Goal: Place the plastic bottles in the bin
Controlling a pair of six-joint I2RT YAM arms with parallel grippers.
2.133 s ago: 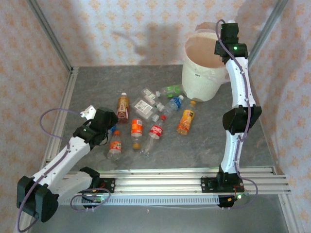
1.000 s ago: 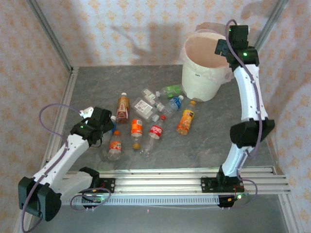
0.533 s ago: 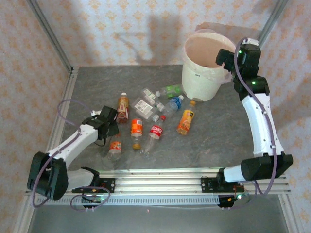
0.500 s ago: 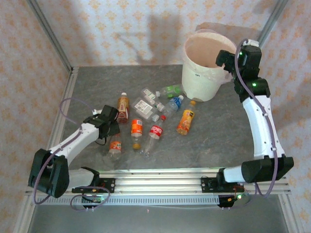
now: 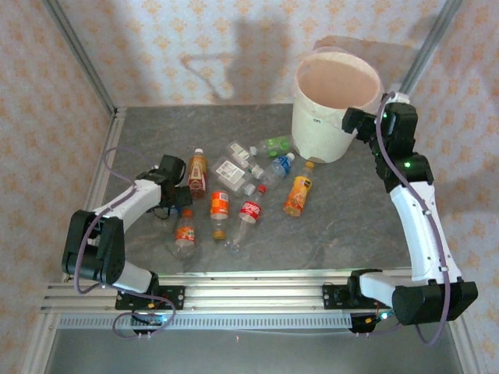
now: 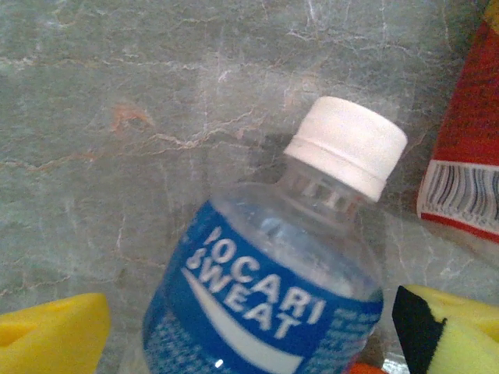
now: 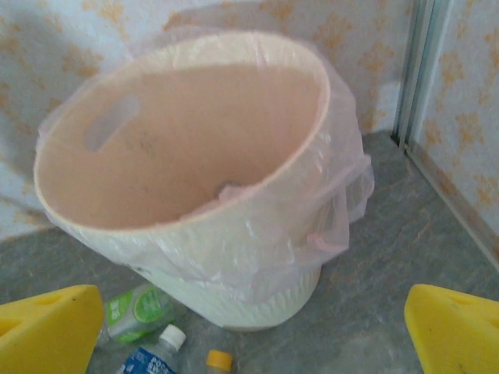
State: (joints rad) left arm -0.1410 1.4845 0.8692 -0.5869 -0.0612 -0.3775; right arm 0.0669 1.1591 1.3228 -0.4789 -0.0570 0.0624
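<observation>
Top view: the left gripper (image 5: 176,198) sits mid-left at the edge of the bottles (image 5: 220,206), far nearer them than the right gripper (image 5: 352,121) beside the bin (image 5: 320,132), upper right. Left wrist: spread fingers (image 6: 54,335) straddle a clear, blue-labelled bottle (image 6: 273,288), white cap (image 6: 347,144) pointing upper right. Right wrist: fingers (image 7: 47,331) spread, empty, facing the bin (image 7: 234,265).

Grey, pale-veined worktop (image 5: 343,226); walls (image 5: 195,39) pale pink with an orange motif. White bin (image 5: 323,136), pinkish liner (image 7: 343,195). Lower centre of the left wrist view: clear bottle (image 6: 312,230), blue label (image 6: 257,312) lettered white, white cap (image 6: 347,144); at the right edge something red (image 6: 472,132), perhaps another label.
</observation>
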